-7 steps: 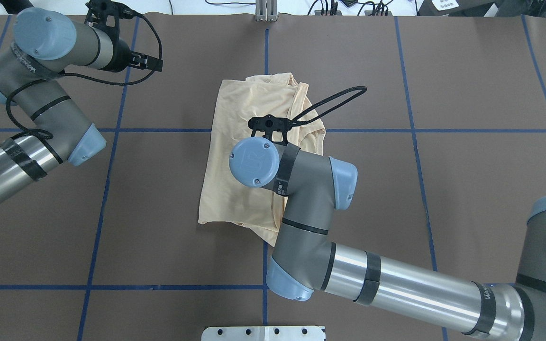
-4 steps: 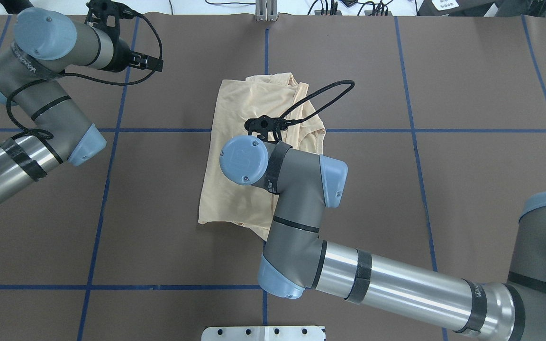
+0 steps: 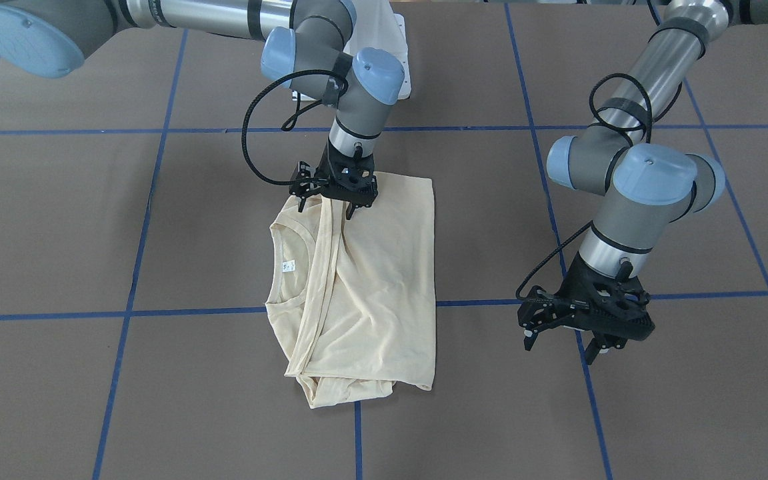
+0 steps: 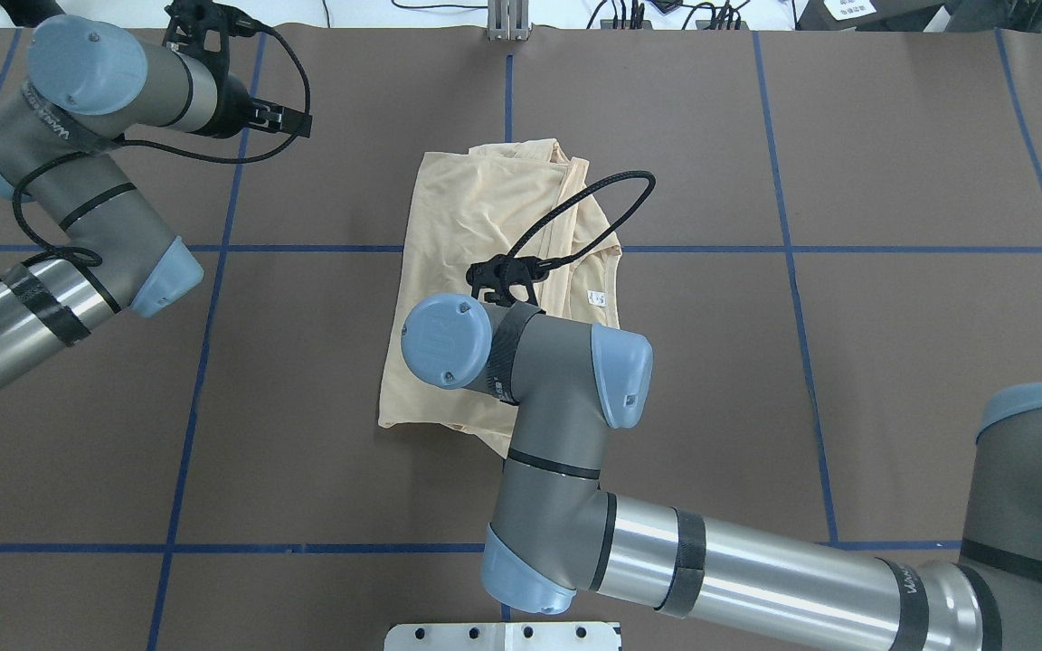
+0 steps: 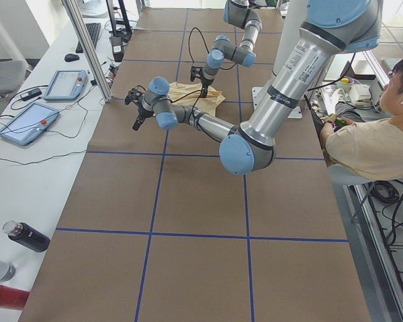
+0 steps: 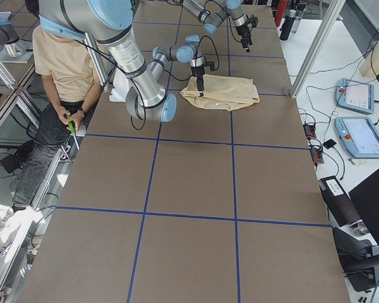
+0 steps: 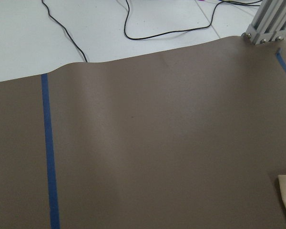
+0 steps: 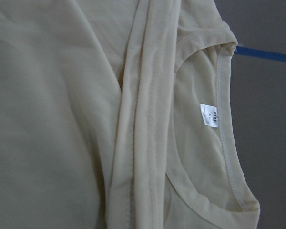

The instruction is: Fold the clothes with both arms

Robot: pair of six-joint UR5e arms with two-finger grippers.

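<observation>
The cream-yellow shirt (image 3: 384, 280) lies folded lengthwise on the brown table, its print hidden. The collar and white neck label (image 3: 289, 266) show on its side toward my right arm. My right gripper (image 3: 325, 208) hangs low over the shirt's edge nearest the robot base, its fingers spread either side of a folded hem band, and I see no cloth pinched. In the overhead view my right wrist covers the shirt (image 4: 458, 217). The right wrist view shows the label (image 8: 209, 116) close up. My left gripper (image 3: 559, 350) is open and empty above bare table, well apart from the shirt.
A metal post (image 4: 507, 18) stands at the table's far edge, and the white pedestal base (image 4: 503, 636) is at the near edge. Blue tape lines (image 4: 213, 249) grid the mat. A seated person (image 5: 369, 134), tablets (image 5: 27, 121) and bottles (image 5: 27, 236) are beside the table.
My right arm has drawn back toward the robot base over the shirt, uncovering the neck label. The shirt's outline and my left arm have not moved.
</observation>
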